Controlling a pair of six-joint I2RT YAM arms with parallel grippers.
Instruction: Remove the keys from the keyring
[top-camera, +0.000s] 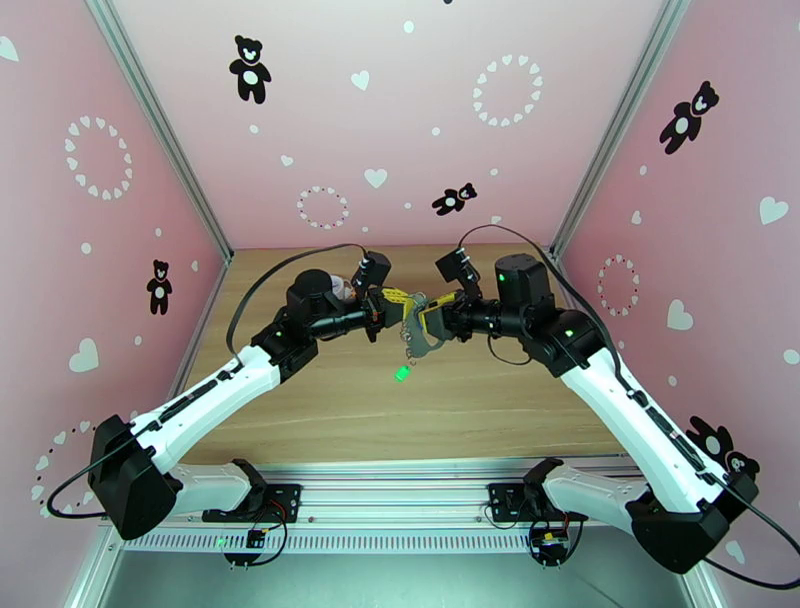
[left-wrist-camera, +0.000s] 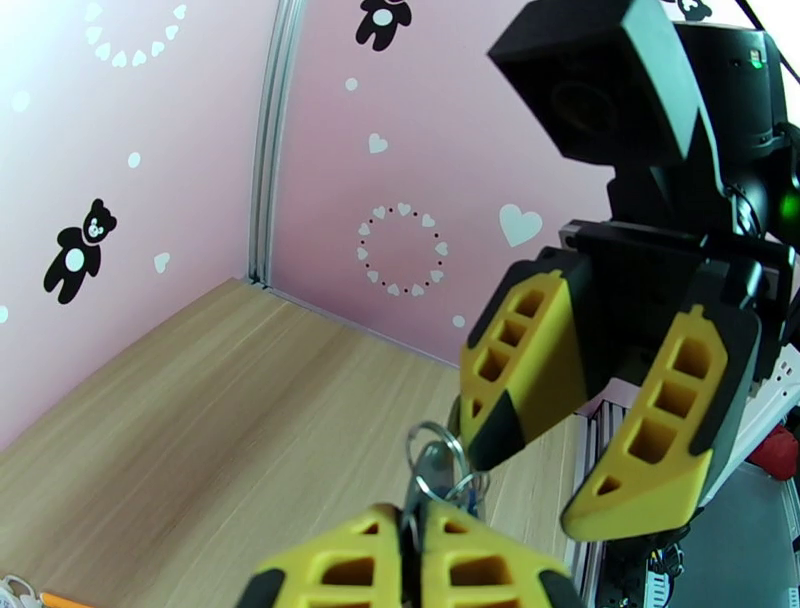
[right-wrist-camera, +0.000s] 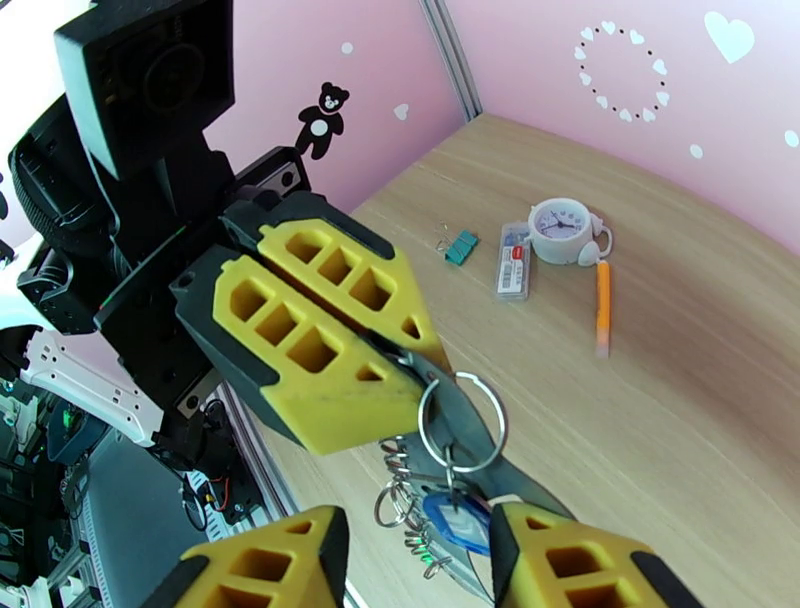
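Right, clamping the keyring (right-wrist-camera: 460, 415) tight at mid-frame with the left gripper (right-wrist-camera: 415, 365); poised at the bottom edge with the right gripper (right-wrist-camera: 415, 525), half parted either side of the dangling keys (right-wrist-camera: 455, 520); from above, hanging at centre between both arms

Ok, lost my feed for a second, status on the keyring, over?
Left end effector shut on keyring, held aloft. Right end effector open, straddling blue-tagged key. Nothing detached yet. Clock and pencil lie well aside.
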